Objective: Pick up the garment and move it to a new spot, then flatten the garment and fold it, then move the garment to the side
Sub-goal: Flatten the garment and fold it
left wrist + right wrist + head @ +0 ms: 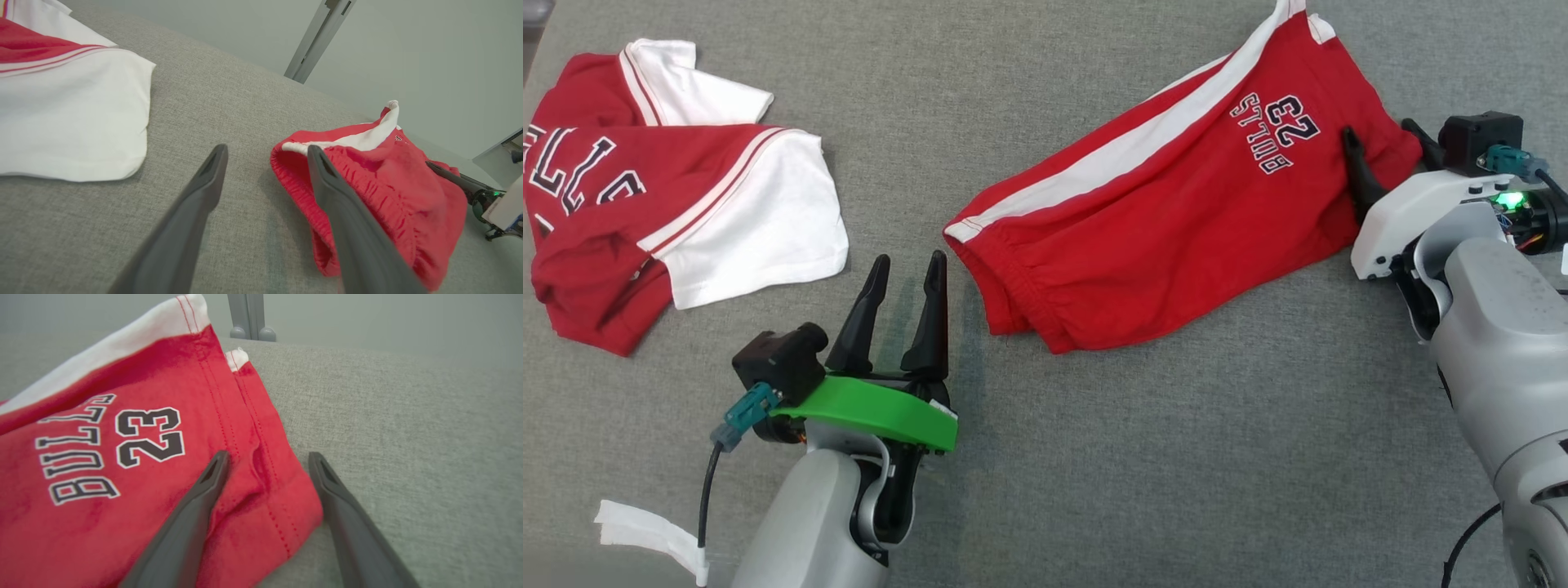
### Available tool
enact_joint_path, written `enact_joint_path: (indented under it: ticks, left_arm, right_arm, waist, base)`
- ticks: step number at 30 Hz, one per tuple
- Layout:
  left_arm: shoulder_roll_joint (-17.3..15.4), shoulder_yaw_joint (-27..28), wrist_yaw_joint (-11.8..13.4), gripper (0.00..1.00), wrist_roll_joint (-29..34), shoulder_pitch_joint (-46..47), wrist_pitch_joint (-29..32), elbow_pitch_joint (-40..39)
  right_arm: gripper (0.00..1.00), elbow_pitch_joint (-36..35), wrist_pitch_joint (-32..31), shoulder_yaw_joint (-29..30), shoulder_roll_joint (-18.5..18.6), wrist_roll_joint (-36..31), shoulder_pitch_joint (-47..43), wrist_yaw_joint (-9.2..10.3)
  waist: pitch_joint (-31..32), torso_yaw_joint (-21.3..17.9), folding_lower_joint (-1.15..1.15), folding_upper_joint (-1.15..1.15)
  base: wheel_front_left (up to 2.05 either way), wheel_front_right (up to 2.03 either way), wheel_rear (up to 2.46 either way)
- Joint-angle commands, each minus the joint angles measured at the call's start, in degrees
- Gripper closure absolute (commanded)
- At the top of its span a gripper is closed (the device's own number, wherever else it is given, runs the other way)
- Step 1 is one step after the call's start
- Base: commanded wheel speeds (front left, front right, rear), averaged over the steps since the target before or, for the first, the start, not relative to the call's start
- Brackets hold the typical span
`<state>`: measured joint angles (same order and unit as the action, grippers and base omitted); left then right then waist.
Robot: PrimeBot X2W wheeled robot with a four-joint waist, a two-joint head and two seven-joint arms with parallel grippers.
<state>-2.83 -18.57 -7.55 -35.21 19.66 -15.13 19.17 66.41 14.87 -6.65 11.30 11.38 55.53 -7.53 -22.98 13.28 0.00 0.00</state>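
A red shirt with white sleeves, the garment, lies crumpled and partly folded at the far left of a grey cloth-covered table. One white sleeve spreads toward the middle of the table, edged by a white band with thin red stripes. Dark lettering outlined in white shows on its red chest. In the left wrist view the same white sleeve lies flat at the left. Neither gripper touches the shirt.

Right of the shirt, well apart from it, a pair of red shorts lies slantwise, with a white side stripe and "BULLS 23" printed near the leg hem. The gathered waistband points toward the near middle of the table.

The left gripper, on a green mount, sits between shirt and shorts, just beside the waistband. Its jaws are spread and hold nothing; bare table shows between them.

The right gripper is at the shorts' leg hem. Its jaws are also spread wide: in the right wrist view one finger lies over the red cloth, the other beside the hem corner on the table. The corner sits loose between them, unpinched.

A white scrap lies at the near left edge.
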Motion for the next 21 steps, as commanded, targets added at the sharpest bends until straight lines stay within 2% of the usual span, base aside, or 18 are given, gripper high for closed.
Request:
enact_joint_path:
  ticks: [1,2,3,8,13,21]
  left_arm:
    - [-0.2,0.4,0.2,0.0,0.6,-0.5,0.0,-0.1]
    - [-0.2,0.5,0.2,0.0,0.8,-0.6,0.0,-0.1]
    - [-0.1,0.5,0.2,0.0,1.0,-0.7,0.0,-0.1]
    - [-0.1,1.2,0.2,0.0,1.7,-1.4,0.0,0.4]
    - [-0.2,1.4,0.2,0.0,2.8,-3.1,0.0,0.8]
    - [-0.2,2.7,0.2,0.0,5.7,-7.0,0.0,2.0]
  right_arm:
    - [0.02,1.9,-1.2,0.1,-0.3,0.2,-1.2,0.08]
    - [0.46,2.8,-1.5,0.3,-0.4,0.4,-1.4,0.08]
    - [1.0,3.6,-1.7,0.5,-0.3,0.7,-1.7,0.08]
    - [1.0,4.5,-0.6,3.1,0.2,2.9,-3.5,0.11]
    - [1.0,2.3,0.1,5.4,-0.1,5.9,-7.2,0.16]
    - [1.0,-8.1,0.2,10.2,-0.7,10.6,-18.6,0.14]
  waist:
    - [0.0,0.2,0.0,0.0]
    - [0.0,0.2,0.0,0.0]
    - [0.1,0.2,0.0,0.0]
    - [1.5,-0.3,0.0,0.0]
    - [4.2,-1.9,0.0,0.0]
    - [9.9,-4.8,0.0,0.0]
  base:
    - [0.0,0.0,0.0]
    - [0.0,0.0,0.0]
    - [0.0,0.0,0.0]
    - [0.0,0.0,0.0]
    - [0.0,0.0,0.0]
    - [0.0,0.0,0.0]
